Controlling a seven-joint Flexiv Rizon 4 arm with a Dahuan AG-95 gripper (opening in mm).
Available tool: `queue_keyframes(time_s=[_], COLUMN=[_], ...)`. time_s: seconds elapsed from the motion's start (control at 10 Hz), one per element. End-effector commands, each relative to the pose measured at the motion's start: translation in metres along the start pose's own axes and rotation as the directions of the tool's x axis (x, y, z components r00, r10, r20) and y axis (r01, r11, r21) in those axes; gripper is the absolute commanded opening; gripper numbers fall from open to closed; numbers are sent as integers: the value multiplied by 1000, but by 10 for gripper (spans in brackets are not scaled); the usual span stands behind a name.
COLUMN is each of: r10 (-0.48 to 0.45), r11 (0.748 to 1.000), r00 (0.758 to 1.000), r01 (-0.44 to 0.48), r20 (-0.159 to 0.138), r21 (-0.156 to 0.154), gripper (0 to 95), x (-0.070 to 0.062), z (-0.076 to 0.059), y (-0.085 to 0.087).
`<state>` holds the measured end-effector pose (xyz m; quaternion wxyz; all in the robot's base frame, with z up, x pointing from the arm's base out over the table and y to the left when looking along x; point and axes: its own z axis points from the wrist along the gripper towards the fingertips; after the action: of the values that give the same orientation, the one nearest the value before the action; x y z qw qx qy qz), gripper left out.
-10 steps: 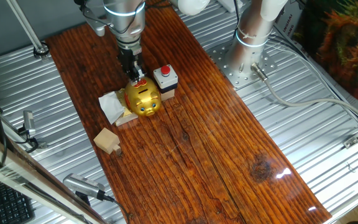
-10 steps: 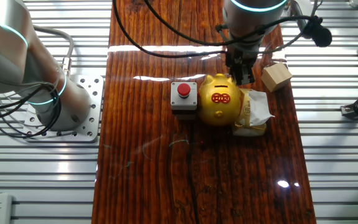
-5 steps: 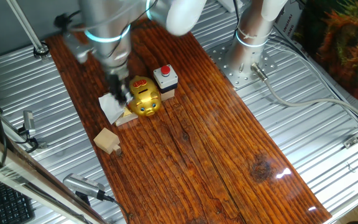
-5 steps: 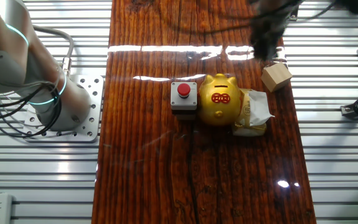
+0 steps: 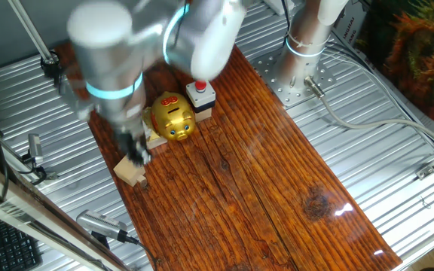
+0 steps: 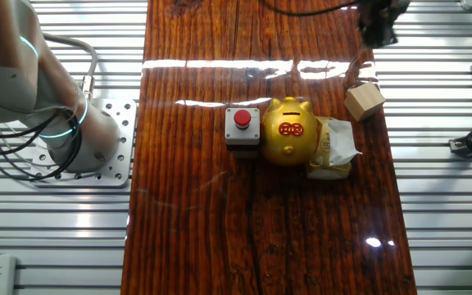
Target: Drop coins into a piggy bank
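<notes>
Piggy bank (image 5: 172, 117) stands upright on wooden surface (image 5: 262, 173), mid-left portion, snout toward near edge. White-topped box with red button (image 5: 200, 95) just beside it, on far right side. Crumpled white wrapper (image 6: 334, 147) touches bank's opposite side. Wooden block (image 5: 130, 171) sits apart, near surface's left edge. Pincer (image 5: 135, 153) blurred, directly above block; jaw state cannot be determined. Arm (image 5: 126, 53) motion-smeared over far-left area.

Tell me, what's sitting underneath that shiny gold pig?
The shiny gold pig-shaped bank rests on the dark striped wooden tabletop, against crumpled white paper over a light wooden slab. Whether that slab reaches under the pig is hidden by its body.
</notes>
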<state>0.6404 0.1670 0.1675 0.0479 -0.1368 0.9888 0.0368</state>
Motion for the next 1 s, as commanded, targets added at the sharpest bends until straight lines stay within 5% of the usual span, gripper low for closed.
queue_keyframes(time_s=[0.1, 0.4, 1.0], r10=[-62, -82, -85], r11=[998, 997, 996], r00=[998, 997, 995], r01=[62, 82, 85], r20=[5, -5, -58], r21=[-10, -9, 4], gripper=[0, 0, 0], x=[-31, -32, -38], z=[44, 71, 75], y=[31, 30, 33])
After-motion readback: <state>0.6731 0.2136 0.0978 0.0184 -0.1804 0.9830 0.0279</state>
